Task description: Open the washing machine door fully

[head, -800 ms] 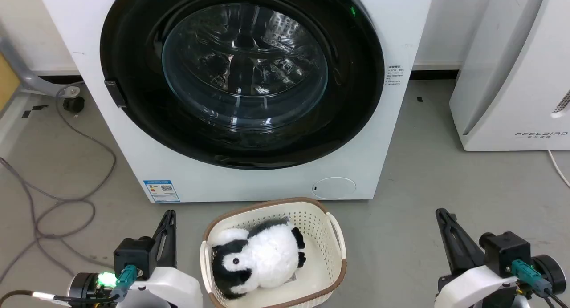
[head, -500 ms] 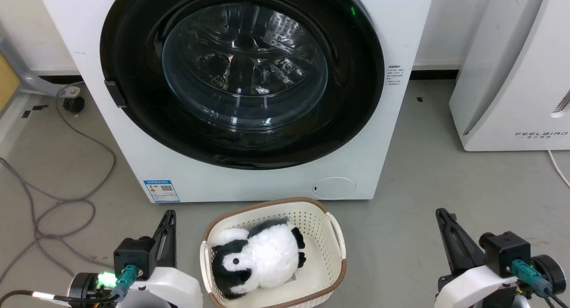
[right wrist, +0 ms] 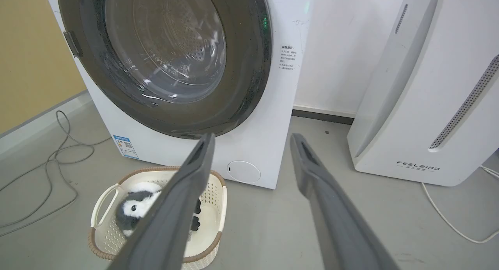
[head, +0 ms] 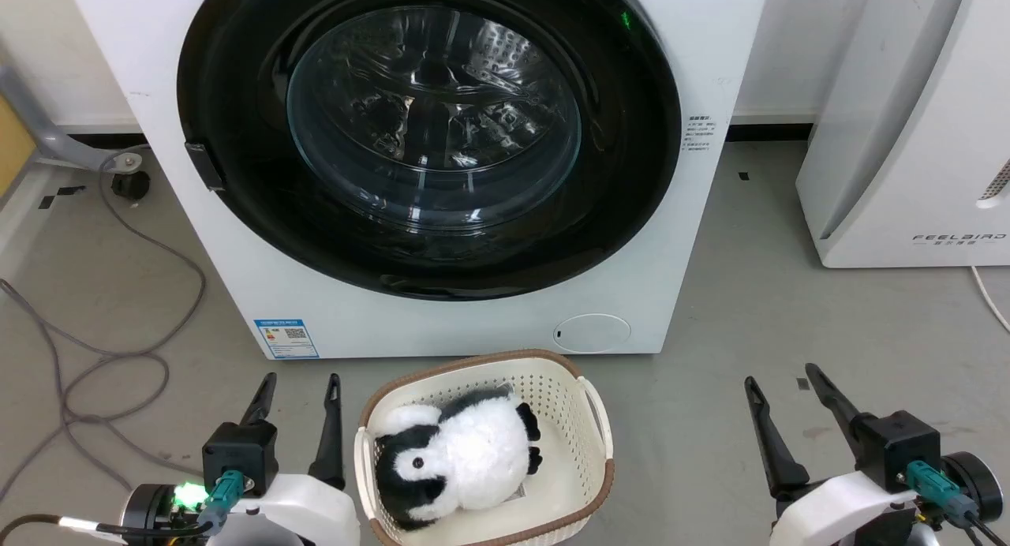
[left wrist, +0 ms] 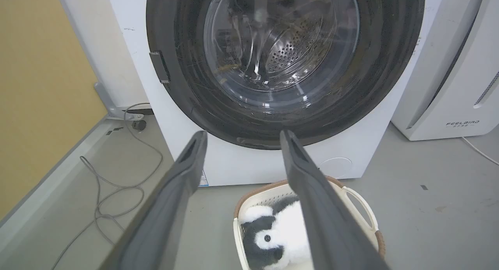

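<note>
Door: the large round glossy black washing machine door (head: 430,136), with its bulging clear glass centre, takes up the upper middle of the head view. It lies flat against the front, so I judge the opening not yet begun.
Machine: the white front-loading washing machine (head: 442,325) stands on the grey floor (head: 750,293); its perforated steel drum shows through the glass.
Bearing: the door lies ahead of and above both my grippers, facing me. It is an upright disc, with no long axis to line up on.
Rim tab: a small dark tab (head: 203,166) sits on the door's left rim, upper left of frame. I cannot tell whether it is a hinge or a catch.
Nearer arm: my left gripper (head: 302,377), lower left, sits below that tab. My right gripper (head: 780,374), lower right, sits below the door's right rim and a little outside it.
Left tool: fingers spread apart, holding and touching nothing.
Right tool: likewise parted and empty.
Obstacle: a cream perforated plastic basket (head: 593,420) with a brown rim, holding a black-and-white plush penguin (head: 465,451), stands between my grippers, just before the machine. I judge that either arm must reach past it.
</note>
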Controlling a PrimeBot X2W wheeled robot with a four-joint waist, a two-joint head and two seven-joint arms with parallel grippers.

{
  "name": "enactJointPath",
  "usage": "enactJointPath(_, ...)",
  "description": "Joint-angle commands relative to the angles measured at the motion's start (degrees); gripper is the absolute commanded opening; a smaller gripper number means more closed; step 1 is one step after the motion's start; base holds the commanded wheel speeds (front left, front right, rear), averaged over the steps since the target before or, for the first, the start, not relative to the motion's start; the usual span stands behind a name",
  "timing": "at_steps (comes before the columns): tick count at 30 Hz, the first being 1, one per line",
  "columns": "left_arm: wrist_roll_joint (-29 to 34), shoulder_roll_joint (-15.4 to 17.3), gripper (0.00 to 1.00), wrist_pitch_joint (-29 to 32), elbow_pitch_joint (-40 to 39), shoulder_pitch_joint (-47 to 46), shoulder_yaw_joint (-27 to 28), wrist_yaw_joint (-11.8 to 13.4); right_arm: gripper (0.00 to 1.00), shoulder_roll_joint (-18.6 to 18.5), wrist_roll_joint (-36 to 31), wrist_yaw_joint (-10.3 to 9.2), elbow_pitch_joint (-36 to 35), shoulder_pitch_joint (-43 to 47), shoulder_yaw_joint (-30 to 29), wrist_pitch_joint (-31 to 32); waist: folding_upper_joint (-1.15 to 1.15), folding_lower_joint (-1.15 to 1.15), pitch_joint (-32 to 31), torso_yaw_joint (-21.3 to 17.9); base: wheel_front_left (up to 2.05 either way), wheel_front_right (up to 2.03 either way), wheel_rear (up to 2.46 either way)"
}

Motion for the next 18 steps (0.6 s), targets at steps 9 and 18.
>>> enactJointPath(9,-0.34,0.0,1.0,-1.31,0.18,-0.36,-0.51,0.84,1.0,0.0,2.07,0.0,-0.74,-0.12,-0.61,-1.31,0.0,0.0,0.14,0.0,0.0,0.0,0.0)
enactJointPath(18,-0.56,0.0,1.0,-2.39,0.3,-0.65,-0.92,1.48,1.0,0.0,4.27,0.01,-1.52,-0.24,-0.87,-2.38,0.0,0.0,0.24,0.09,0.0,0.0,0.0)
